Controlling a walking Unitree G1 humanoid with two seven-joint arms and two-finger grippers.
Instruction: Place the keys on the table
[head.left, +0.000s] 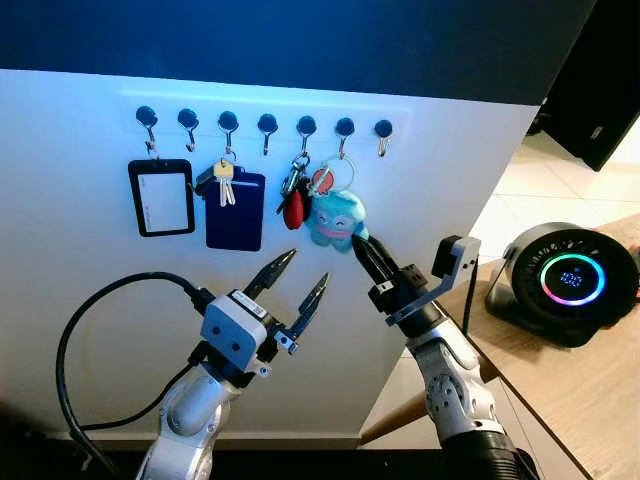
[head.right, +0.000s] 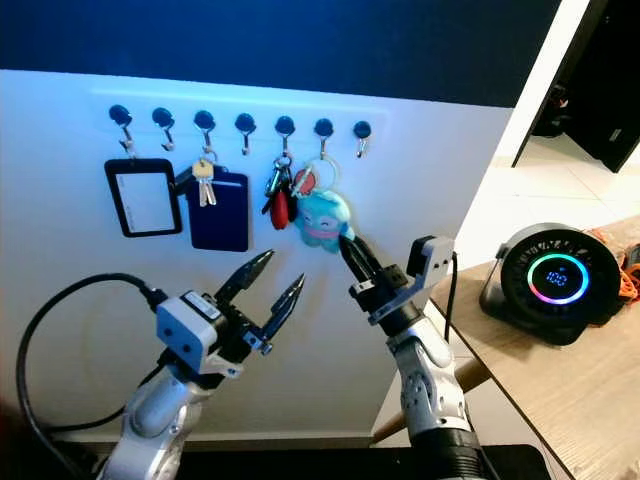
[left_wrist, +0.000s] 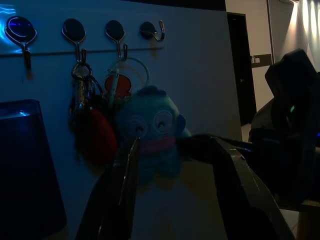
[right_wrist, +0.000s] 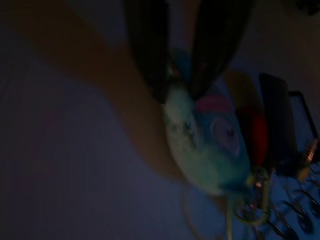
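Observation:
A bunch of keys with a blue plush charm (head.left: 335, 218) and a red fob (head.left: 293, 208) hangs from two hooks in a row (head.left: 344, 128) on the white wall. My right gripper (head.left: 356, 242) reaches up to the plush's lower right edge. In the right wrist view its fingers (right_wrist: 150, 55) stand narrowly open, their tips at either side of the plush's (right_wrist: 205, 145) bottom. My left gripper (head.left: 306, 268) is open, held in the air below the keys, apart from them. The left wrist view looks past its fingers (left_wrist: 122, 185) at the plush (left_wrist: 150, 125).
More hangs on the hooks to the left: a gold key (head.left: 224, 182) over a blue card holder (head.left: 235, 212) and a black badge holder (head.left: 161, 197). A wooden table (head.left: 590, 390) stands at the right with a round black device (head.left: 568, 282) lit by a coloured ring.

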